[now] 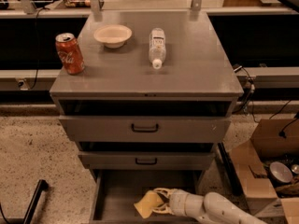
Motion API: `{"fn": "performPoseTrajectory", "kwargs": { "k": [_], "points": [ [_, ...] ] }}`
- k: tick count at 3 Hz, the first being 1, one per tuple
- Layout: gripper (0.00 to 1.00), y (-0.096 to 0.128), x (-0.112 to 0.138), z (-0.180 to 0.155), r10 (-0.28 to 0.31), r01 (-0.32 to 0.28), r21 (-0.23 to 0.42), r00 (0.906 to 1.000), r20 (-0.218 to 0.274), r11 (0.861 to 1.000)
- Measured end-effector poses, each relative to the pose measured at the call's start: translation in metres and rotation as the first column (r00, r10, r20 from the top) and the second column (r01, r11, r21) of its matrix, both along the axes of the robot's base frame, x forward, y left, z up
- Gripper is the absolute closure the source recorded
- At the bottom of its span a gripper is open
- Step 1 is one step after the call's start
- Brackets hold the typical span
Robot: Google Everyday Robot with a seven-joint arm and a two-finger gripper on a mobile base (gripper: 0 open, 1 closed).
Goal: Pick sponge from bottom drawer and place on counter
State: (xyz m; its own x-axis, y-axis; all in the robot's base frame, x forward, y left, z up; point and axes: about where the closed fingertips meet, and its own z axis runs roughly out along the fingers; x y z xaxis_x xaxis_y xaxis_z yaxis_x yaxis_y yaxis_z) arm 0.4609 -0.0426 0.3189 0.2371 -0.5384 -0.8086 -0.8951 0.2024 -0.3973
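Observation:
The yellow sponge (146, 203) is held above the grey floor of the open bottom drawer (117, 195). My gripper (158, 202) reaches in from the lower right on a white arm and is shut on the sponge's right side, with one finger (161, 191) above it and one below. The sponge looks tilted and raised well off the drawer floor. The counter (187, 73) is the flat grey top of the cabinet, well above the gripper.
On the counter stand a red soda can (69, 53) at the left edge, a cream bowl (112, 35) and a lying plastic bottle (158, 47). Two shut upper drawers with dark handles (145, 128) overhang the bottom drawer. A cardboard box (266, 167) sits at the right.

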Motion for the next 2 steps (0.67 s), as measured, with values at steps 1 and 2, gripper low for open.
{"fn": "performPoseTrajectory", "kwargs": {
  "k": [1, 2],
  "points": [
    [1.00, 0.001, -0.033, 0.044, 0.008, -0.008, 0.021, 0.9999, 0.007, 1.000],
    [1.00, -0.002, -0.046, 0.090, 0.012, -0.012, -0.010, 0.9999, -0.001, 1.000]
  ]
}}
